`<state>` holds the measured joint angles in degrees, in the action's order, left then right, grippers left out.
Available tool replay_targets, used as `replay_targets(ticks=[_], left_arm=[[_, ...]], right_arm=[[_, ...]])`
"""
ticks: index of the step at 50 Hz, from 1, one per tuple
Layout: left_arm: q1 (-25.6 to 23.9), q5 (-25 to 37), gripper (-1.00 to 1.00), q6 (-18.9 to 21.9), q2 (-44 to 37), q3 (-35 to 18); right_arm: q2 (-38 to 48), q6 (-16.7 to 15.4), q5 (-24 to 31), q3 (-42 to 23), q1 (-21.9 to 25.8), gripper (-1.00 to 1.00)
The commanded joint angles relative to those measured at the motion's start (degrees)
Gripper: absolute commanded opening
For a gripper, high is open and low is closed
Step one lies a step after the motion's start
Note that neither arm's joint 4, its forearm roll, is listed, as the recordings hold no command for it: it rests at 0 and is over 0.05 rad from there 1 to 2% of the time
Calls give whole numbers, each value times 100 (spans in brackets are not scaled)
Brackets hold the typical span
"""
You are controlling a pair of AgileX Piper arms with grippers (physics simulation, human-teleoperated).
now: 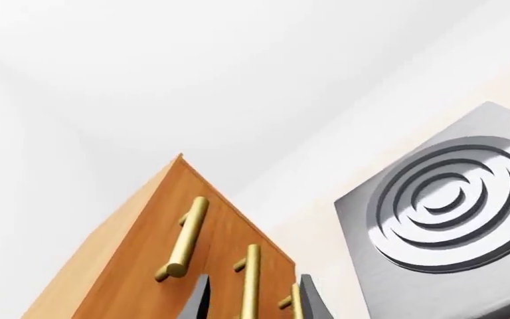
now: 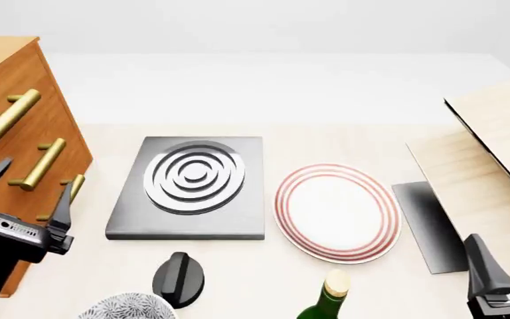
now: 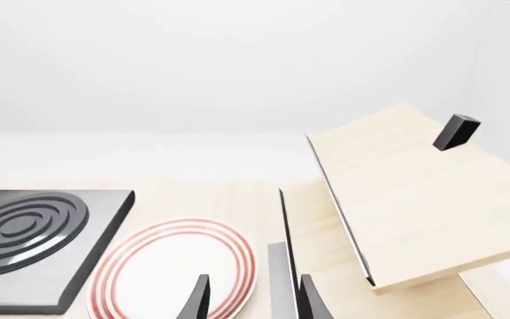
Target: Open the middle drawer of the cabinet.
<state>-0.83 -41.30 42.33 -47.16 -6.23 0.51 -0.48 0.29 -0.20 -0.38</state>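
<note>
The fingers of the left gripper [image 2: 23, 193] are spread wide and hold nothing; in the front view its two dark fingertips stand on either side of the brass handle of the middle drawer [image 2: 44, 166], close in front of it, but the pictures do not show if they touch it. In the left wrist view the same two tips show at the lower edge, with the middle handle between them. The middle drawer is the second of three fronts on the cabinet [image 2: 7, 73], a large orange-brown chest that stands at the left edge of the table [image 2: 237, 279]; all three fronts look flush and closed. The right gripper [image 2: 503, 269] is low at the right side, well apart from the cabinet, its fingers also apart and empty. In front of it lie the pale wooden boards [image 2: 494, 159], one tilted up, with a small black block [image 3: 456, 131] on it and a dark grey strip [image 2: 427, 222] beside the lower one. Near the middle of the table there is a grey stove plate with rings [image 2: 193, 183], and just beside it a white plate with red rings [image 2: 337, 209]. Nearer the camera are a black knob [image 2: 180, 276], a green bottle [image 2: 326, 302] and a speckled bowl [image 2: 127, 307].
</note>
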Motion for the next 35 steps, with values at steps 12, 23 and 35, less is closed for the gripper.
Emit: replay_targets(ticks=[12, 23, 35], left_arm=[[181, -722, 100, 286, -751, 66], [343, -1399, 100, 551, -1271, 293], [475, -2539, 100, 889, -2261, 329]], right_arm=[[8, 12, -38, -6, 24, 100], [-51, 18, 81, 20, -17, 100], [-51, 18, 80, 20, -14, 100]])
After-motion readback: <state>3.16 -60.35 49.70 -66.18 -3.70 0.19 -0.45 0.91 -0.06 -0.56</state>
